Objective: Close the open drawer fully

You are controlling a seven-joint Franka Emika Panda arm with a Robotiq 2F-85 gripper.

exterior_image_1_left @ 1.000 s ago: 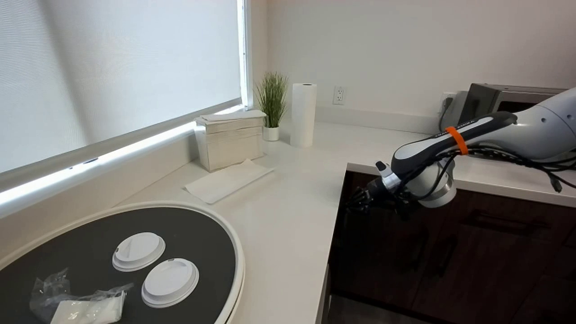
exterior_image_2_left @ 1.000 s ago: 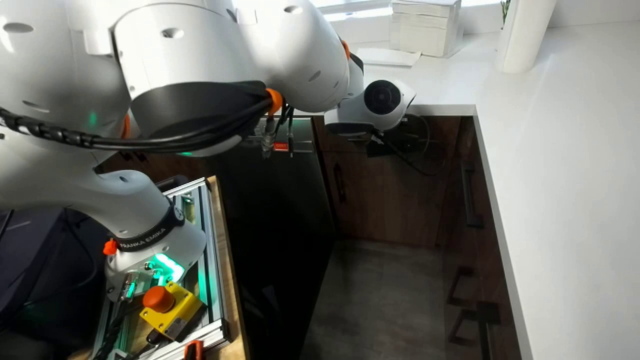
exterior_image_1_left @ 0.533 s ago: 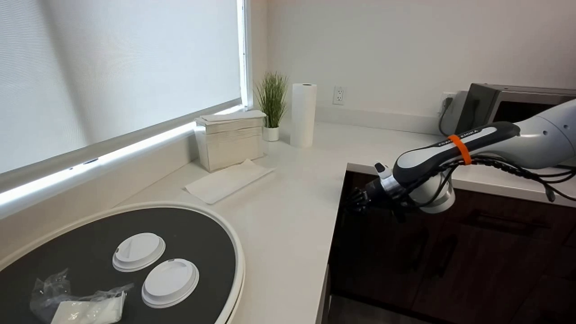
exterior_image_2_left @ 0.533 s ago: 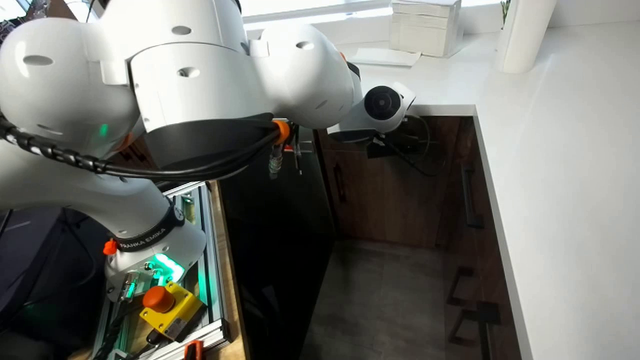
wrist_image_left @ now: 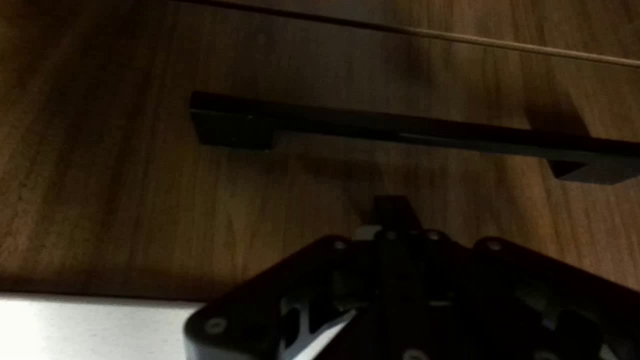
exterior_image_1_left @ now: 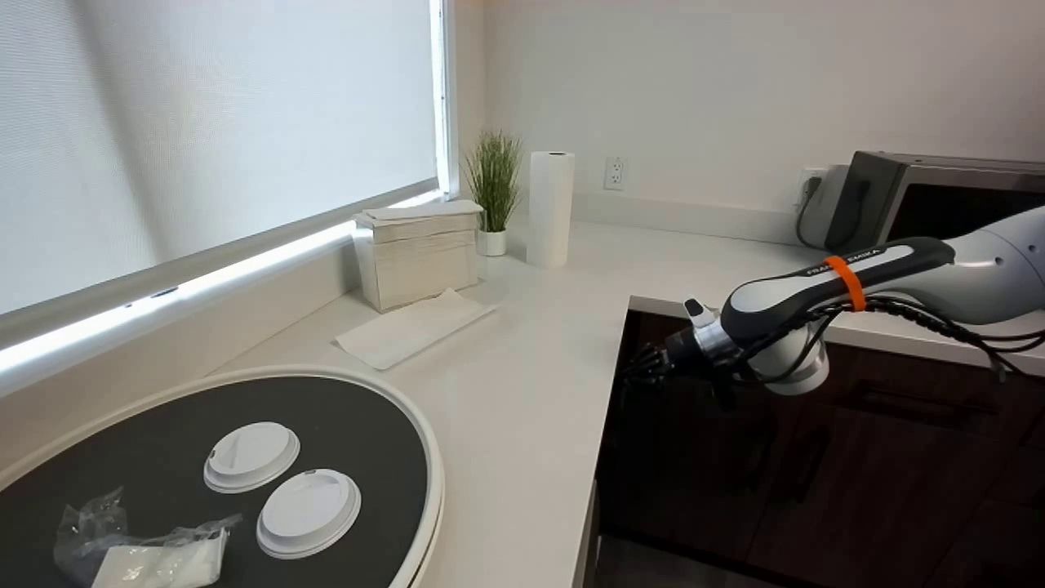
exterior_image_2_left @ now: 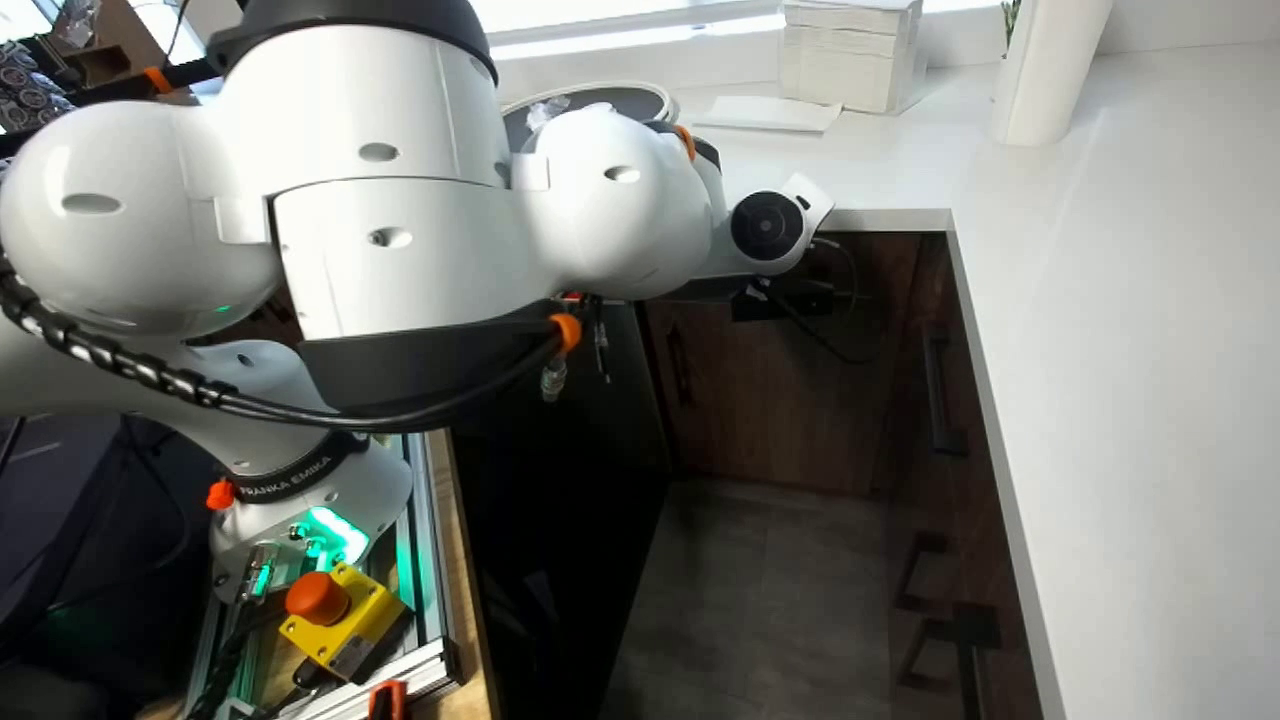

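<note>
— Gripper (wrist_image_left: 397, 215)?
— Dark, blurred; contact with the drawer (wrist_image_left: 240, 215) cannot be told.
— Drawer, ends?
— Both cut off in the wrist view.
— Microwave (exterior_image_1_left: 922, 184)?
— Right side cut off; front partly behind the arm (exterior_image_1_left: 784, 300).
— Plant (exterior_image_2_left: 1010, 18)?
— In an exterior view, mostly hidden behind the paper roll (exterior_image_2_left: 1055, 70), itself cropped at the top.

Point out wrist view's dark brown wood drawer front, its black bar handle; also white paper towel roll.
Dark brown wood drawer front (wrist_image_left: 280, 205): wrist view, panel face.
Black bar handle (wrist_image_left: 400, 128): wrist view, middle of bar.
White paper towel roll (exterior_image_1_left: 549, 211): in an exterior view, outer side.
</note>
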